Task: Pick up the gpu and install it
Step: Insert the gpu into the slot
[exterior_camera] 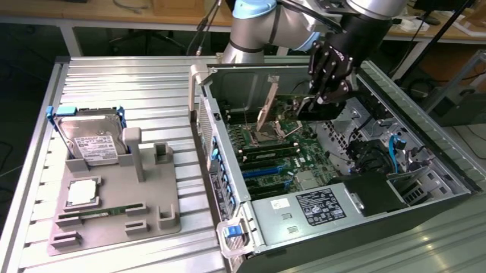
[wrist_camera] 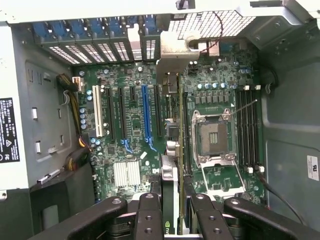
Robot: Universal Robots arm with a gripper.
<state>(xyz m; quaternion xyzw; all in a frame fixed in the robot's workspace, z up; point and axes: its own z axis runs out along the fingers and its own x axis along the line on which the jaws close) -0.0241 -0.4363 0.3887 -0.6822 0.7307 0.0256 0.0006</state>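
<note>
Gpu, exterior view: the gpu (exterior_camera: 292, 108) hangs edge-down inside the open computer case (exterior_camera: 425, 148), above the motherboard (exterior_camera: 292, 156) and, as far as I can judge, not yet seated.
Tool, exterior view: the tool (exterior_camera: 322, 102) reaches down into the case from above and is clamped on the card's upper edge.
Bracket, exterior view: the silver bracket (exterior_camera: 267, 105) leans at a slant at the card's end toward the exterior view's left, near the case's slotted rear wall.
Counter, exterior view: the hard drive (exterior_camera: 91, 139) stands in a grey holder (exterior_camera: 129, 213) on the counter (exterior_camera: 129, 79), well apart from the card.
Gpu, wrist view: the gpu (wrist_camera: 176, 165) shows edge-on as a thin strip, gripped between the fingers (wrist_camera: 148, 212) of the tool (wrist_camera: 175, 212).
Long axis, wrist view: it runs straight away from the tool to the bracket (wrist_camera: 172, 55) at the rear wall, parallel to the expansion slots.
Slot relation, wrist view: the card's edge lies between the blue slot (wrist_camera: 145, 112) and the processor socket (wrist_camera: 212, 137). Which slot is directly beneath it I cannot tell.
</note>
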